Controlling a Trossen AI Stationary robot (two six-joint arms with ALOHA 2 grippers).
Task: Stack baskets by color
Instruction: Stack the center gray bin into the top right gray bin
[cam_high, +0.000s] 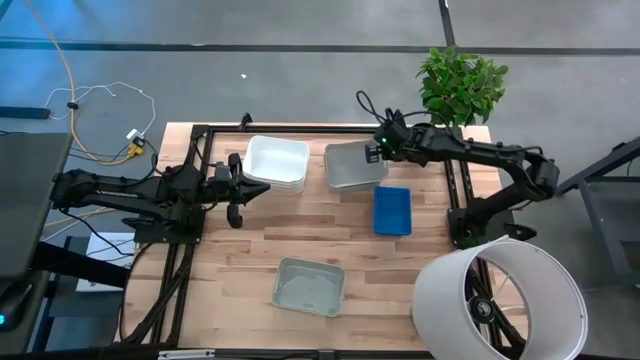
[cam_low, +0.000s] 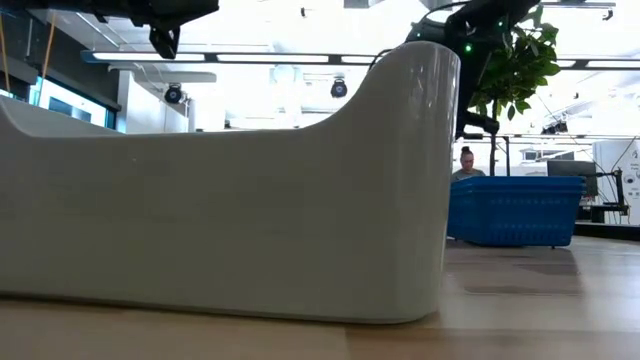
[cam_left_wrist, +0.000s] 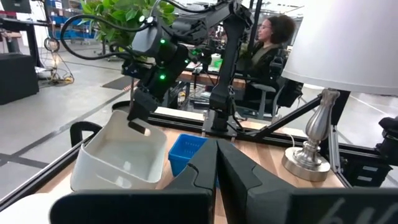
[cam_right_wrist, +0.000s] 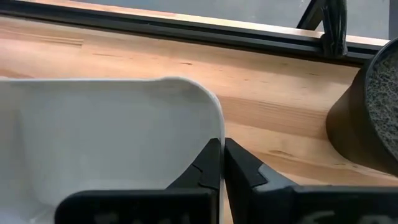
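Observation:
A grey basket lies at the table's far middle. My right gripper is shut on its far right corner. To its left stands a stack of white baskets. A blue basket rests flat on the wood to the right of centre. A single grey basket sits by the near edge and fills the low view. My left gripper hovers shut and level beside the white stack, holding nothing. My right gripper pinches the grey basket's rim at its rounded far right corner, the wall running between the two fingers. The fingers slant down from the far right, one inside the basket and one outside. Whether the basket is lifted clear, I cannot tell.
A black plant pot with a green plant stands at the far right corner, close to my right gripper. A large white lampshade fills the near right corner. Bare wood lies at the near left. A person sits beyond the table.

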